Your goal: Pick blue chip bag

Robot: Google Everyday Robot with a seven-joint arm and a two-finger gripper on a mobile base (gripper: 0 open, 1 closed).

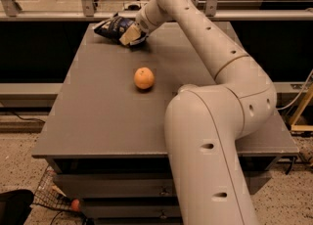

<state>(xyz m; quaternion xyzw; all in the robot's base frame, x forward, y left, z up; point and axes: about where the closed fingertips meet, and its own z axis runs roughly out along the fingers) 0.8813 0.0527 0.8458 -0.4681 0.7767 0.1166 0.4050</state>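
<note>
The blue chip bag (111,26) is a dark navy crinkly bag with white markings, lying at the far left corner of the grey table (98,116). My gripper (131,36) is at the bag's right end, reaching down onto it from the long white arm (210,48). The gripper covers the bag's right edge. I cannot tell whether the bag rests on the table or is raised a little.
An orange (144,78) sits on the table in front of the bag, about mid-table. My arm's large lower link (205,155) fills the near right. A metal rail (58,16) runs behind the table. A wire basket (54,197) lies on the floor at lower left.
</note>
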